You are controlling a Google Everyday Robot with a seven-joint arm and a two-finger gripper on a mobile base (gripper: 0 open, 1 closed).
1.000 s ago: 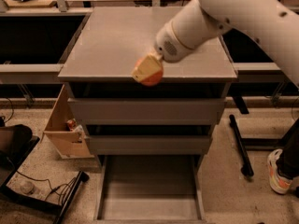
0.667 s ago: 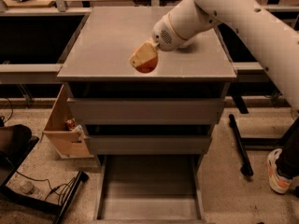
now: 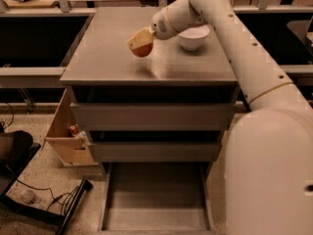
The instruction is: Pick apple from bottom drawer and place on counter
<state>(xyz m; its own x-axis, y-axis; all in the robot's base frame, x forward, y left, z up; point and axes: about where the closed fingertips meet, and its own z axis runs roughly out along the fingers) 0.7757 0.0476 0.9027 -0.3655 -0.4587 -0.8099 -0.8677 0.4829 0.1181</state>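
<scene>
Placing step. Gripper [image 3: 141, 44] above counter [image 3: 107, 62], 9 o'clock of white bowl [image 3: 193, 37], fingers [image 3: 137, 37] clamped on apple [image 3: 143, 50]. Next, likely: lower to surface, release.

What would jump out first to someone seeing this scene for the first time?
The big white arm reaching in from the lower right fills much of the view, and its gripper holds the apple over the counter. A white bowl sits at the counter's back right, and the bottom drawer stands pulled open below.
</scene>
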